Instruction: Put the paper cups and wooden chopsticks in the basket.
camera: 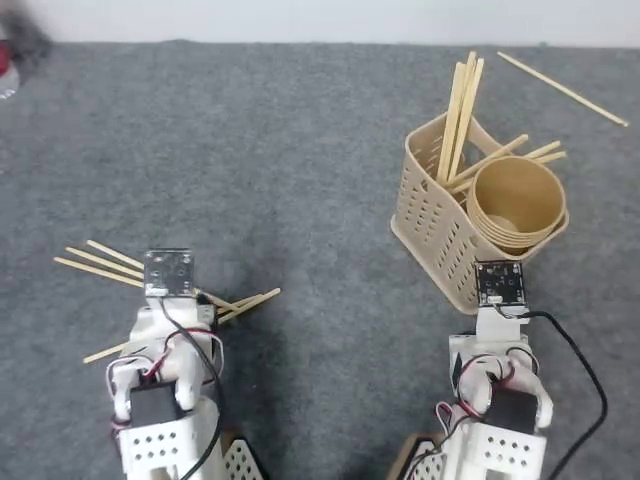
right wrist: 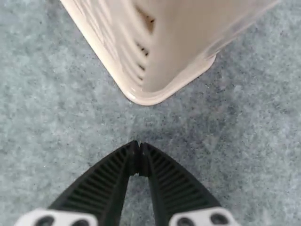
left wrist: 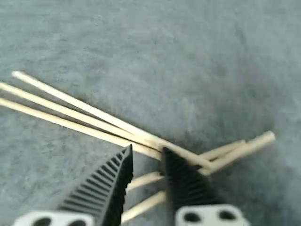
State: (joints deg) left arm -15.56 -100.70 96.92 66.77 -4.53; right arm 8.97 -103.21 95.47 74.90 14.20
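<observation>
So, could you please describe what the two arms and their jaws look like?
Both the left arm and right arm have white shells with perforated bases, black motors and looping red, white and black wires. The left wrist carries a silvery board, the right wrist a black board. A black cable runs off the right arm. The jaws are black ribbed wedges on white mounts.

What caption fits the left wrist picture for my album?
Open left gripper hovering over loose wooden chopsticks on the grey carpet.
</observation>
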